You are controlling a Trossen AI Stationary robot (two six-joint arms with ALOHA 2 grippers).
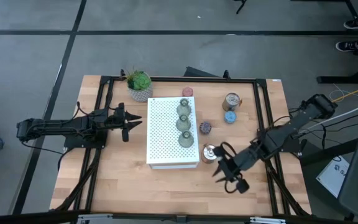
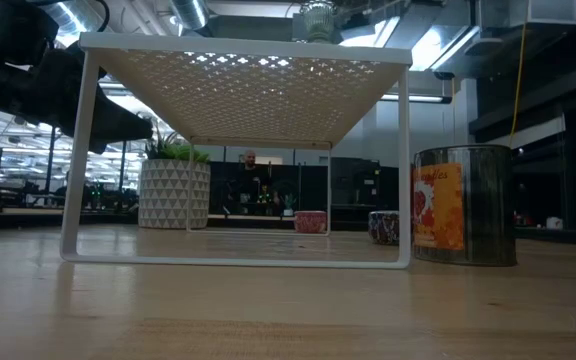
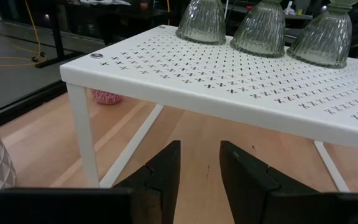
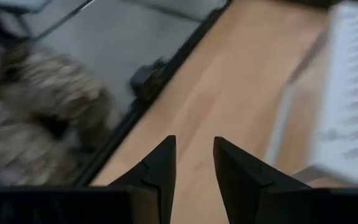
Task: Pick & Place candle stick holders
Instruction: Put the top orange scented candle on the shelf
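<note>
High view: your right tool [image 1: 224, 167], narrowly parted and empty, sits just beside the silvery holder [image 1: 209, 151]; left tool [image 1: 131, 122] waits farther off.

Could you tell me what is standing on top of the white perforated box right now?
Three olive-green glass holders stand in a row along one side of the white perforated box; the rest of its top is bare. The left wrist view cuts off the holders' upper parts.
</note>
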